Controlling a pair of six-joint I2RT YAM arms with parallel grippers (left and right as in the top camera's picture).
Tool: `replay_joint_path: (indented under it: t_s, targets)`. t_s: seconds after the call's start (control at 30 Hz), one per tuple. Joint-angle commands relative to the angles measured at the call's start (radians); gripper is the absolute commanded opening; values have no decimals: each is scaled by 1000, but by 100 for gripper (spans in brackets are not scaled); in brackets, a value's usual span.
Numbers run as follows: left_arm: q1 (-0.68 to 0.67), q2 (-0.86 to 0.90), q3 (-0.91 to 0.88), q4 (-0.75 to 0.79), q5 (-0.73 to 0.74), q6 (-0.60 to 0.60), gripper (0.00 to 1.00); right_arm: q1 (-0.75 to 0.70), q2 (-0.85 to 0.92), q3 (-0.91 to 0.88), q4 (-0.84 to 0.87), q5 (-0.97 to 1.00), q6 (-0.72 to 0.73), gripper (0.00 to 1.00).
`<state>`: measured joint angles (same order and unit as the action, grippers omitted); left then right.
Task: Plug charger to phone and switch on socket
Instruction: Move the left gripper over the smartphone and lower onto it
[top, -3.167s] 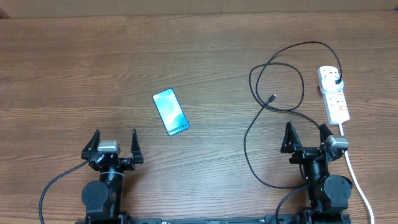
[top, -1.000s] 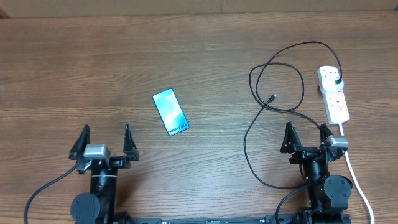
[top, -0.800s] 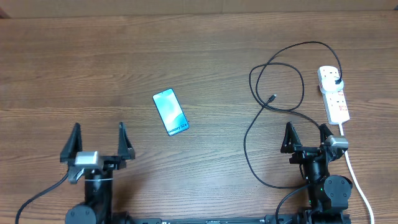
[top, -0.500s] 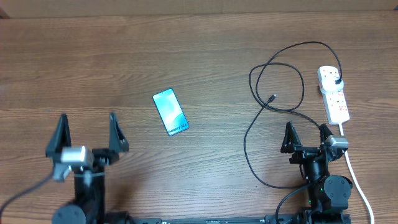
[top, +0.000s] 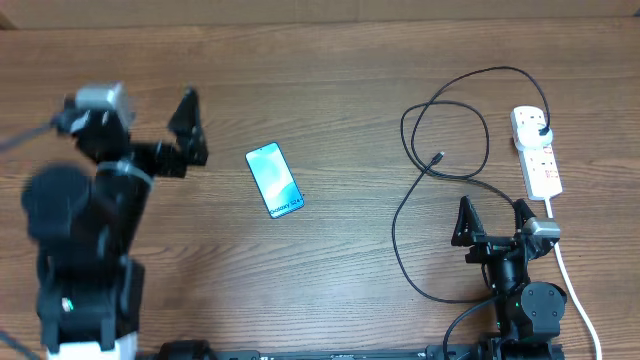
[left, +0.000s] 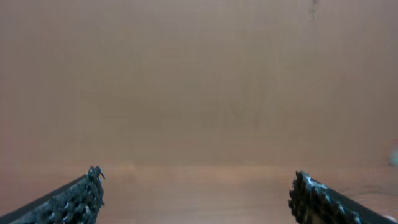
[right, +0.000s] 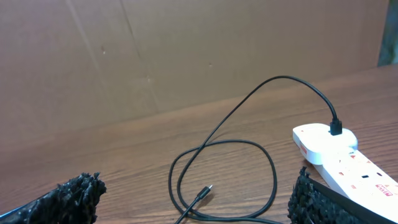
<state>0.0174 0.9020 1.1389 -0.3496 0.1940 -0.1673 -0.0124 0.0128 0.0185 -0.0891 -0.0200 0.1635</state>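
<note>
The phone (top: 274, 179) lies flat mid-table, light-blue screen lit, text at its near end. The black charger cable (top: 420, 190) loops at the right; its connector tip (top: 439, 157) lies free on the wood, also in the right wrist view (right: 204, 191), and its plug (top: 541, 129) sits in the white socket strip (top: 537, 152), seen in the right wrist view too (right: 339, 154). My left gripper (top: 150, 125) is open and empty, raised left of the phone. My right gripper (top: 493, 220) is open and empty, near the front edge, below the cable loop.
The strip's thick white cord (top: 575, 290) runs to the front right edge beside my right arm. A brown cardboard wall (right: 186, 50) stands behind the table. The left wrist view shows only blurred wood and wall between open fingers (left: 196, 199).
My left arm has risen and swung up and leftward from the front edge, still open. The right arm, phone and cable have not moved.
</note>
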Motion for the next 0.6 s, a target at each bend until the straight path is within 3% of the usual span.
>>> replay_joint_path:
  t_s: [0.0,0.2,0.57]
  targets:
    - [-79,137,195,-142,-58,-35,100,0,-10,-11,6,0,-5,100]
    - [-249,369,453,-429,-163,-17,100,0,-10,-11,6,0,-5,100]
    - [-311,595,460,-777,-99,-13,100,0,-10,-11,6,0,-5,100]
